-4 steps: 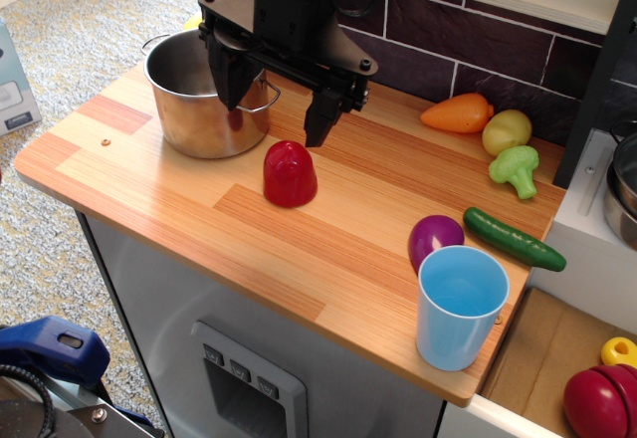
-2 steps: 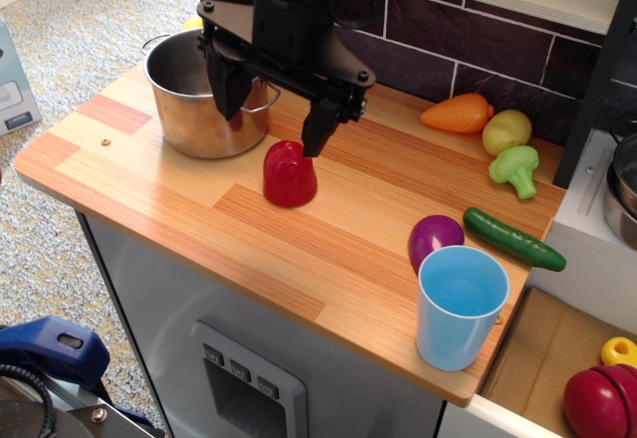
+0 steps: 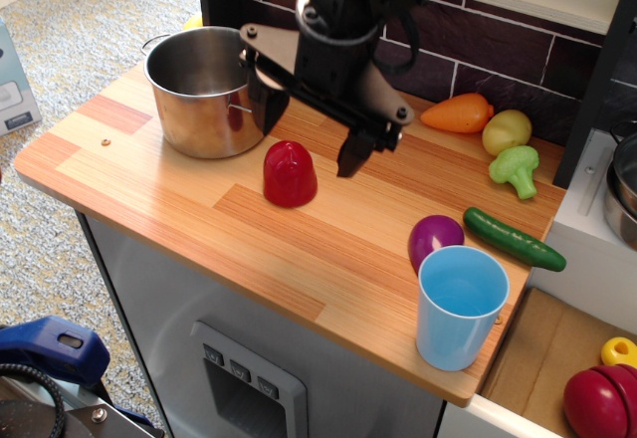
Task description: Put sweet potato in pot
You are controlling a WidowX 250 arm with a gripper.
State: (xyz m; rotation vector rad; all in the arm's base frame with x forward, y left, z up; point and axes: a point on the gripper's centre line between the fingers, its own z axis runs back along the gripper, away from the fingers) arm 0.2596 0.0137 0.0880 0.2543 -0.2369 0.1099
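The sweet potato (image 3: 290, 173), a glossy red dome-shaped toy, stands on the wooden counter just right of the pot. The pot (image 3: 204, 91), shiny steel with wire loop handles, stands at the counter's back left and looks empty. My black gripper (image 3: 311, 131) hangs open above and slightly behind the sweet potato. One finger is near the pot's right side and the other fingertip (image 3: 349, 159) is to the right of the toy. It holds nothing.
A purple rounded toy (image 3: 434, 239), a light-blue cup (image 3: 459, 306) and a green cucumber (image 3: 514, 238) stand at the front right. An orange vegetable (image 3: 459, 113), a yellow-green toy (image 3: 507, 130) and a broccoli (image 3: 515, 169) lie at the back right by the brick wall.
My gripper has shifted to the right, away from the pot, and its fingers now straddle the space above the sweet potato. The sweet potato has not moved.
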